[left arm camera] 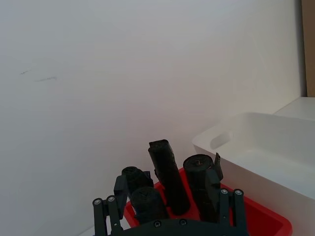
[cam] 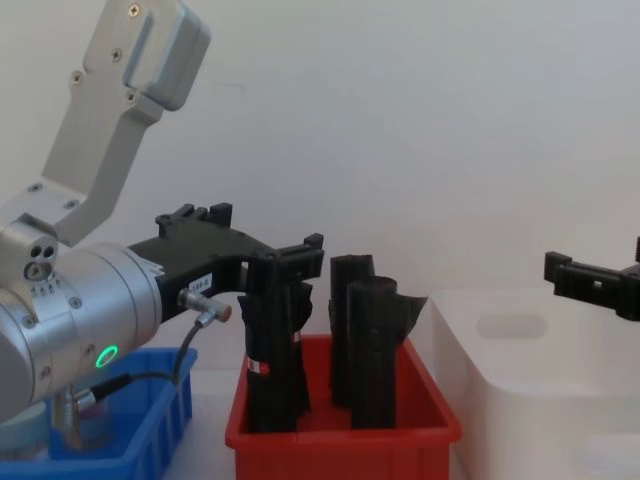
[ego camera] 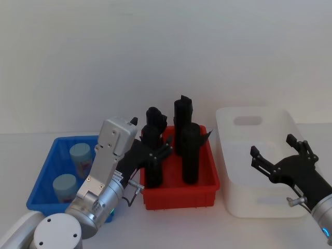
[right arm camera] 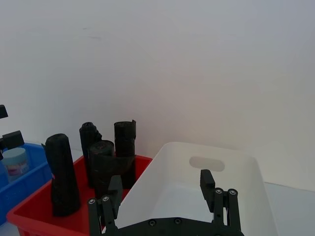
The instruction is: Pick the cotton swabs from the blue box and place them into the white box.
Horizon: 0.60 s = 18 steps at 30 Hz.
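Left arm (ego camera: 101, 171): nearest item, rising from the seven o'clock corner of the head view. Its left gripper (left arm camera: 167, 187) hung over the nine o'clock end of the red bin (ego camera: 179, 197), jaws spread wide and holding nothing. Cotton swab jars (ego camera: 65, 188): two, teal lids up, long axes vertical, standing in the blue box (ego camera: 41, 179), one near and the other (ego camera: 80, 154) just beyond it toward twelve o'clock. Both lay at roughly eight to nine o'clock of the left gripper, which pointed away from them toward the black rolls (ego camera: 189, 155). Judged: the left arm was the nearer one, and it would need to swing toward nine o'clock and come down over a lid. Right gripper (ego camera: 272, 145): jaws likewise wide and empty, poised above the white box (ego camera: 233, 176), which sat at three o'clock of the red bin, well apart from the jars. White box: no jar visible in the part of its interior on view. Farthest: plain pale wall (ego camera: 166, 52).
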Motion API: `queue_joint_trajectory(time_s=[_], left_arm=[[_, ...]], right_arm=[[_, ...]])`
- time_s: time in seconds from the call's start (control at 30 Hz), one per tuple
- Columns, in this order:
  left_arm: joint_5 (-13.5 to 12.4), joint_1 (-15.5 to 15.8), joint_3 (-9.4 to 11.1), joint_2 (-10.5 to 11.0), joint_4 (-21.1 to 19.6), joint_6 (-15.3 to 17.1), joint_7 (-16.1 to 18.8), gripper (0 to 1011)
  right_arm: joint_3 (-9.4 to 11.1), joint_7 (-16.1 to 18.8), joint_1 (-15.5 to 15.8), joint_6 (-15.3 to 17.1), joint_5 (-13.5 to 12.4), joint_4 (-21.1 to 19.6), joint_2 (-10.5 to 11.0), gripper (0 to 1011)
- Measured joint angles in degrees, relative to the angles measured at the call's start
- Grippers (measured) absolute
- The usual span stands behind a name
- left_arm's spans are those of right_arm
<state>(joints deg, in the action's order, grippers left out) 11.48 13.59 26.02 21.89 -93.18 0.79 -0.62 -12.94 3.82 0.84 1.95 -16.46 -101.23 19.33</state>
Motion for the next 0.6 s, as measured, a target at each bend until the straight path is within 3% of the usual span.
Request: queue_joint_trajectory(time_s=[0.6], left_arm=[[0.0, 0.0, 0.0, 0.0, 0.0, 0.0, 0.0, 1004]], right_arm=[[0.0, 0.0, 0.0, 0.0, 0.0, 0.0, 0.0, 1001]])
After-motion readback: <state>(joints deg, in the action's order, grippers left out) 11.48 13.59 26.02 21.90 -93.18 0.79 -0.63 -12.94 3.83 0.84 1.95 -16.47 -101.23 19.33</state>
